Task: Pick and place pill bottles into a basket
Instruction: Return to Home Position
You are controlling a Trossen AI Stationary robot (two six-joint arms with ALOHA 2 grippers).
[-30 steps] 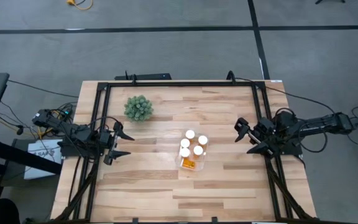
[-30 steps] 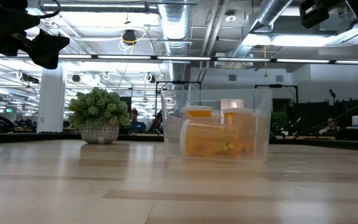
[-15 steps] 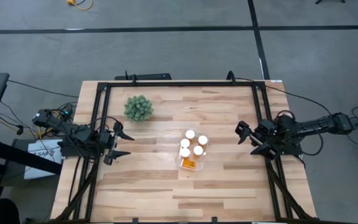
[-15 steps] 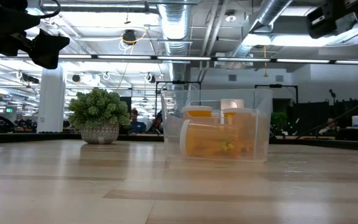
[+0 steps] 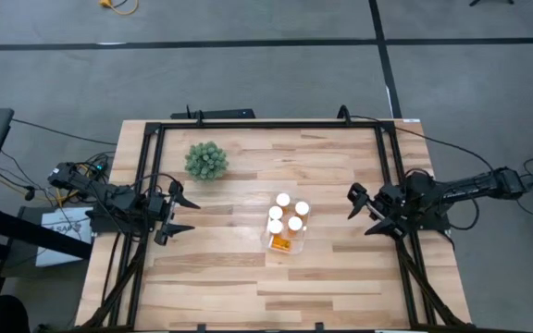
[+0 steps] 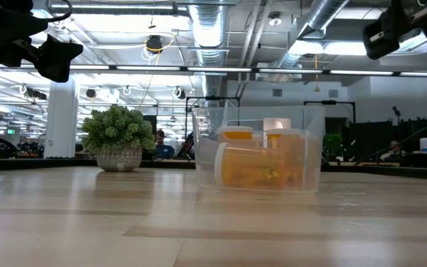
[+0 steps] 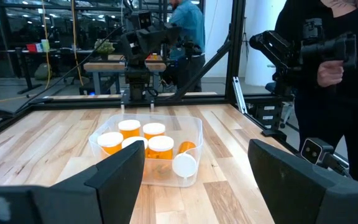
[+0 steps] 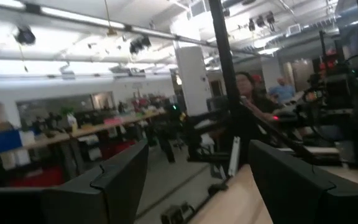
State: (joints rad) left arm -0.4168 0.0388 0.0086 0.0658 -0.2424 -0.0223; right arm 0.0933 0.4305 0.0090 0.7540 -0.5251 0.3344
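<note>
A clear basket [image 6: 313, 148] sits near the middle of the wooden table [image 5: 248, 287], slightly toward its right edge. Orange bottles [image 5: 295, 223] are inside it: five upright with white caps, at least one on its side. The left gripper [image 5: 192, 216] hovers at the left edge, the right gripper [image 5: 359, 211] at the right edge. Both have fingers spread, hold nothing, and are well apart from the basket.

You had bright, even overhead light on the tabletop [image 5: 248, 273], with only faint soft shadows beneath the arms. In the low view the ceiling lights [image 6: 332, 48] blew out white and the clear basket [image 6: 311, 133] caught pale glints. Your right wrist view was smeared with blur throughout.
</note>
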